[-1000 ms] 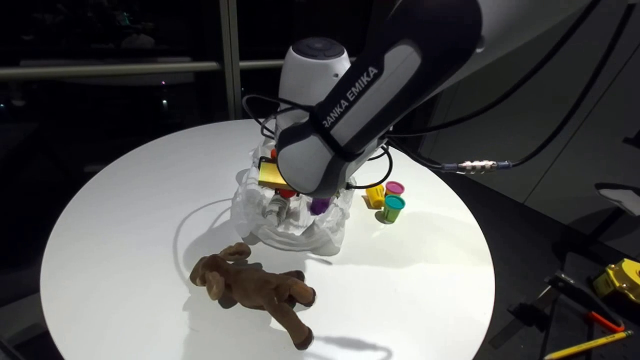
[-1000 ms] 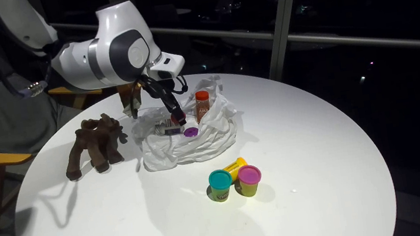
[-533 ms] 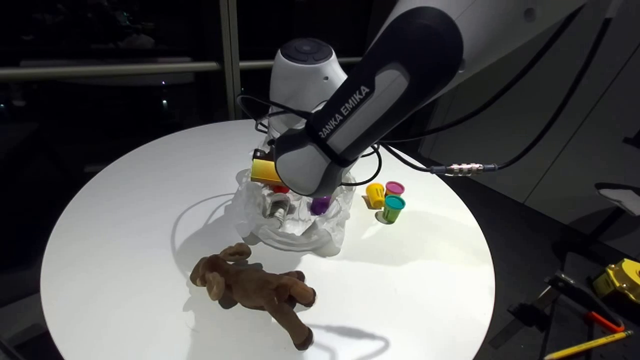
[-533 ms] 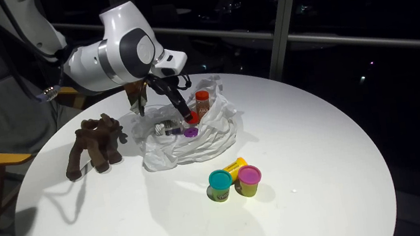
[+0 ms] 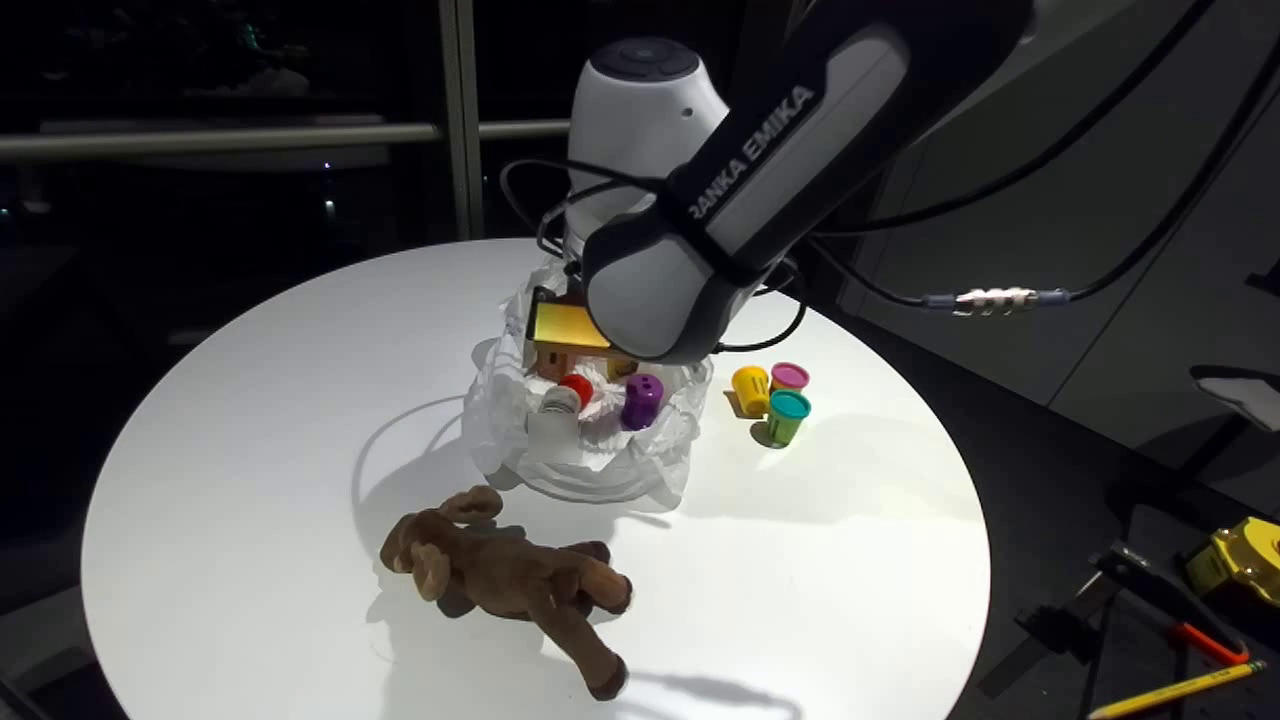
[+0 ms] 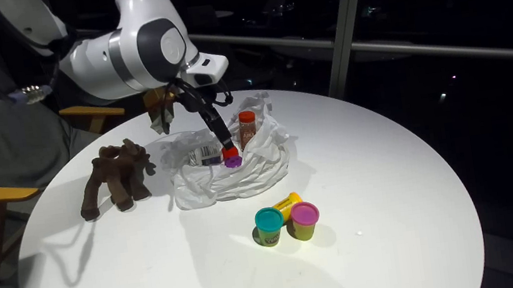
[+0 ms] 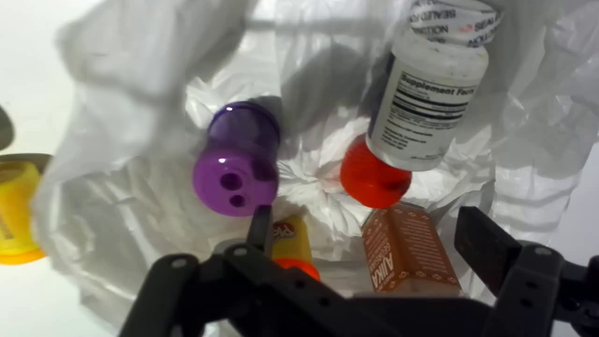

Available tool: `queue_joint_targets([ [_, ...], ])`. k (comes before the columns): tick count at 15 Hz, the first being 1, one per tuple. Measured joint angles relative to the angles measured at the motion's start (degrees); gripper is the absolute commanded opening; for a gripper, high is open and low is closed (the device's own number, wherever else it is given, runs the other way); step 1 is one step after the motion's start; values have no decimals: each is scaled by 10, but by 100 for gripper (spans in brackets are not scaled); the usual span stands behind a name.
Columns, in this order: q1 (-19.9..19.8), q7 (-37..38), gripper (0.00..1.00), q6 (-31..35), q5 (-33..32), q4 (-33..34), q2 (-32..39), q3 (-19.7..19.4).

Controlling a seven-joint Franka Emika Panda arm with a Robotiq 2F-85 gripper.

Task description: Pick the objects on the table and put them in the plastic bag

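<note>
Your claw (image 7: 367, 229) hangs spread over the plastic bag (image 7: 117, 206).
In an exterior view, the brown toy (image 5: 500, 575) lies outside it on the table (image 5: 250, 430). In an exterior view, the teal cup (image 6: 269, 226) and pink cup (image 6: 305, 225) stand near it. In the wrist view, the yellow cup (image 7: 16, 210) is left of your claw: probably your next way.
</note>
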Motion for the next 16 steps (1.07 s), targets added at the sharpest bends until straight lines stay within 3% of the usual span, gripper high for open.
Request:
queue_joint_targets([
  [4, 4, -49, 100, -96, -3, -102, -118, -7],
  [8, -12, -47, 100, -195, -68, -194, -239, -14],
  [12, -137, -119, 100, -263, -79, -254, -314, 70],
  [16, -239, -213, 100, -237, -17, -274, -299, 144],
])
